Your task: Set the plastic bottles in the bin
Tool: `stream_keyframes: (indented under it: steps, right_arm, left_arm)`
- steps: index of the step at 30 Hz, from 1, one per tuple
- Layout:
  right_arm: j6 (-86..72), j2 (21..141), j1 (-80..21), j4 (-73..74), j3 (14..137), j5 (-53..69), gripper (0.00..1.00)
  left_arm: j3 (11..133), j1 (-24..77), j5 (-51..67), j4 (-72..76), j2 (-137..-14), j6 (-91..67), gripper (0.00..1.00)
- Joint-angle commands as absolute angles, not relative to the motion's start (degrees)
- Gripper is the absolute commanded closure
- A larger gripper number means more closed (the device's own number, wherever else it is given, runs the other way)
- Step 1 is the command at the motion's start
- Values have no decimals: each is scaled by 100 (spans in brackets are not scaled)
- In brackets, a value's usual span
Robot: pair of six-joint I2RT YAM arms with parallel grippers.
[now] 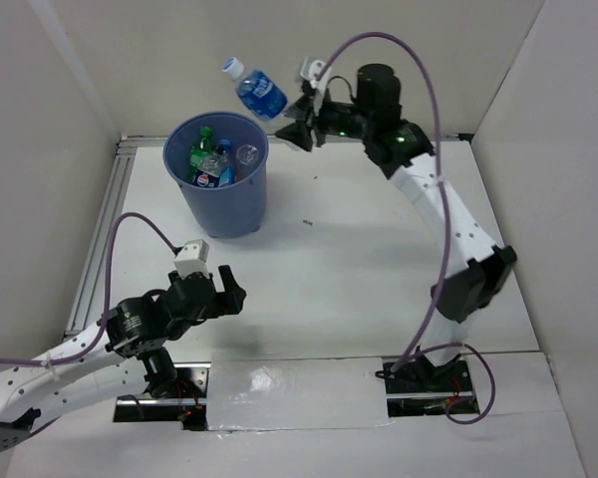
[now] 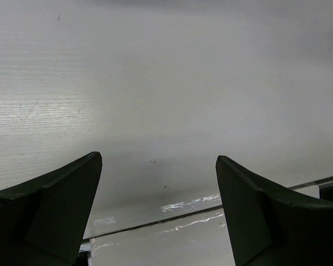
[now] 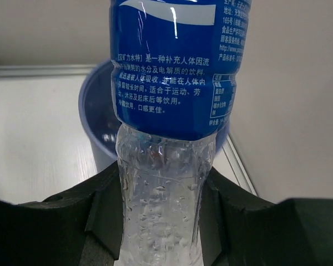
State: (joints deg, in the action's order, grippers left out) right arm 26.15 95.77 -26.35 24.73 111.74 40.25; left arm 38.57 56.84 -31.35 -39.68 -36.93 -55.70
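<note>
worktop (image 1: 359, 299), white and walled in, spreads under both arms and carries the bin (image 1: 222, 209), the round blue-violet bucket that stands well beyond the left fingers (image 2: 50, 205) and just below and ahead of the right fingers (image 3: 97, 216). its mouth is wide next to any bottle, which i judge is why a loose drop from above should do in place of careful setting down. the right arm (image 1: 448, 214) arches far out from its base so that its load hangs near the bin's rim; the left arm (image 1: 70, 358) lies low near its own base, out of the way. the blue-labelled bottle (image 1: 259, 92) is clamped between the right fingers on its clear body below the label and juts forward from them, tilted in the air, with the white cap (image 1: 233, 68) leading. gripping it at the base end leaves the cap end free to go in first, and the wrist view shows the bin's opening straight beyond the bottle. whether it hangs fully over the opening i cannot tell. several other bottles (image 1: 214, 159), a green one and blue-labelled ones among them, already lie inside the bin, below the right fingers. the left fingers stand wide apart with nothing between them, only bare worktop beneath. i see no further bottle outside the bin, so the task looks near its end.
</note>
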Motion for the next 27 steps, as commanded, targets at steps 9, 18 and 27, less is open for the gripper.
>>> stream_keyframes:
  steps: [9, 18, 27]
  right_arm:
    - [1205, 12453, -3533, 1521, 13974, 4000, 46]
    - [906, 11778, -2998, 1898, 13641, 2815, 0]
    - [572, 9927, -1530, 3093, 11412, 302, 0]
  left_arm:
    - [3744, 5766, -3234, -3437, -3437, -5458, 3]
    - [3973, 5766, -3182, -2901, -3822, -4826, 1]
    - [4280, 5766, -2813, -1760, -4438, -3973, 1]
